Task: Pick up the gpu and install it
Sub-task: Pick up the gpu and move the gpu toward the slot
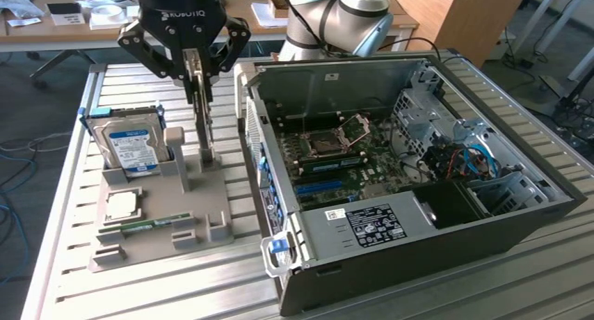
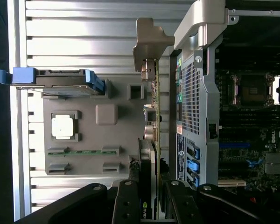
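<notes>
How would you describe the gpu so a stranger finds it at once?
In the exterior view, a grey tray lies left of the open case. The gpu stands on edge in the tray's slot nearest the case, held by the gripper. Unlike the blue-labelled hard drive beside it, it is a thin dark card.

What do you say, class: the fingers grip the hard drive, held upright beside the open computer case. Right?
No. The fingers grip the gpu, not the hard drive, which stands in the grey holder. The exterior view shows it.
</notes>
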You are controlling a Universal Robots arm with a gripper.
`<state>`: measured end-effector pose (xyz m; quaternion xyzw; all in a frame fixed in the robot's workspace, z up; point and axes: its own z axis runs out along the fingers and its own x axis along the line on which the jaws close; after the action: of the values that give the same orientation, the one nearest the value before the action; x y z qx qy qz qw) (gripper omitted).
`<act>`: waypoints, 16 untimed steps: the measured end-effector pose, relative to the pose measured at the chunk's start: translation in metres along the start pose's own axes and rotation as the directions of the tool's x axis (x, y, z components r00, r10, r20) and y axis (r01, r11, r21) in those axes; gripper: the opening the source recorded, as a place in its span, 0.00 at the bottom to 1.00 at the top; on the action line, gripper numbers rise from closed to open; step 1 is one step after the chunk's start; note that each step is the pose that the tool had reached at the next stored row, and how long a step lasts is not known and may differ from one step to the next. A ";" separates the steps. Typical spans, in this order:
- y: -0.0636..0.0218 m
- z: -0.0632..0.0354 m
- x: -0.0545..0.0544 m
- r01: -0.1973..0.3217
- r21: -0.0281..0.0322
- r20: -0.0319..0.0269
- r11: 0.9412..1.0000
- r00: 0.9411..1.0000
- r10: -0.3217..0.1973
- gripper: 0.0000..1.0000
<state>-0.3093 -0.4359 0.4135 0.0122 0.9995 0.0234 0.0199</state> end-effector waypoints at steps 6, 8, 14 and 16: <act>0.0001 0.0002 -0.004 0.000 0.000 0.000 1.000 1.000 0.000 0.27; 0.0002 0.0002 -0.007 0.000 0.000 0.000 1.000 1.000 0.000 0.27; 0.0005 0.0008 -0.020 0.000 -0.001 0.000 1.000 1.000 0.000 0.27; 0.0007 0.0011 -0.025 0.000 -0.001 0.000 1.000 1.000 0.000 0.27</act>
<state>-0.2846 -0.4358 0.4135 0.0122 0.9994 0.0239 0.0199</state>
